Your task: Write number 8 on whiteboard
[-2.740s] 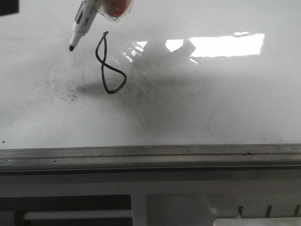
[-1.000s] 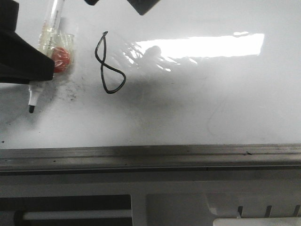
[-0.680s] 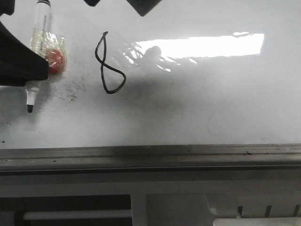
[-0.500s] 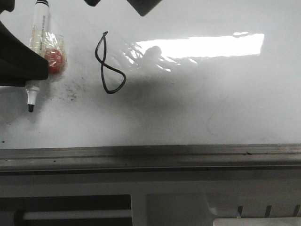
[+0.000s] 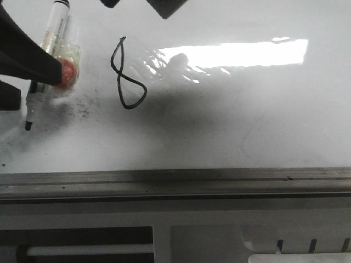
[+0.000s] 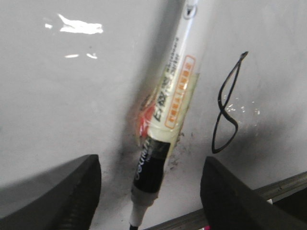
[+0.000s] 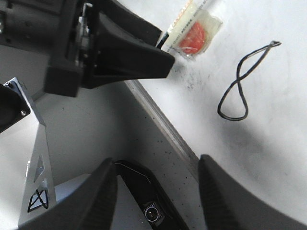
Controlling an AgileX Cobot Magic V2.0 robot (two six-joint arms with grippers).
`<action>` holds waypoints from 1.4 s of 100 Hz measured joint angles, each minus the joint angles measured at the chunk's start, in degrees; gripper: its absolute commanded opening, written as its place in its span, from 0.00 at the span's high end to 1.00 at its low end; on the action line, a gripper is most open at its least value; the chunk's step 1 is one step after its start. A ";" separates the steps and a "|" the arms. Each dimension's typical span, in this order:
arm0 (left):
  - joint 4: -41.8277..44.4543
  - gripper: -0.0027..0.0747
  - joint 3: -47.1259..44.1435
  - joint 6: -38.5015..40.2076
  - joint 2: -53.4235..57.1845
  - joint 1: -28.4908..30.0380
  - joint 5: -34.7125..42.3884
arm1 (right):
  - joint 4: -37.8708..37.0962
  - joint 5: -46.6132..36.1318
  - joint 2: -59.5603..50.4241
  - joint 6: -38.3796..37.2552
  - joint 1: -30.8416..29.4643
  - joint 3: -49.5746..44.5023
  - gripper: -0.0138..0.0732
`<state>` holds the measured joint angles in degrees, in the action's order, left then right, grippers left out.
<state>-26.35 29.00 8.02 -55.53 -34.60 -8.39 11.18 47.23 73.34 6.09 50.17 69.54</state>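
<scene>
We see the number 8 drawn in thin black line on the whiteboard, toward its left part, slanted and pointed at the top. Just beside it to the left lies a marker flat on the board, tip toward the grey edge rail. Our left gripper has its jaws spread wide, the marker lying between them untouched. Our right gripper also shows jaws apart, holding nothing.
</scene>
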 measured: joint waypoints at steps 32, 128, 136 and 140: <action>3.85 0.99 0.00 -1.10 14.02 0.00 -1.48 | -3.12 -4.22 -4.77 -1.43 0.00 -1.80 0.91; 20.06 0.99 -10.90 -1.52 39.57 0.00 -4.28 | -12.40 -34.56 -69.63 -1.46 0.00 -52.62 0.91; 20.06 0.99 -10.90 -1.52 39.57 0.00 -4.28 | -12.40 -34.56 -70.01 -1.46 0.00 -52.89 0.91; 20.06 0.99 -10.90 -1.52 39.57 0.00 -4.28 | -12.40 -34.56 -70.01 -1.56 0.00 -52.89 0.91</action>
<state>-6.28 18.10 6.50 -15.95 -34.60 -12.67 -1.22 12.66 3.34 4.53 50.17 16.65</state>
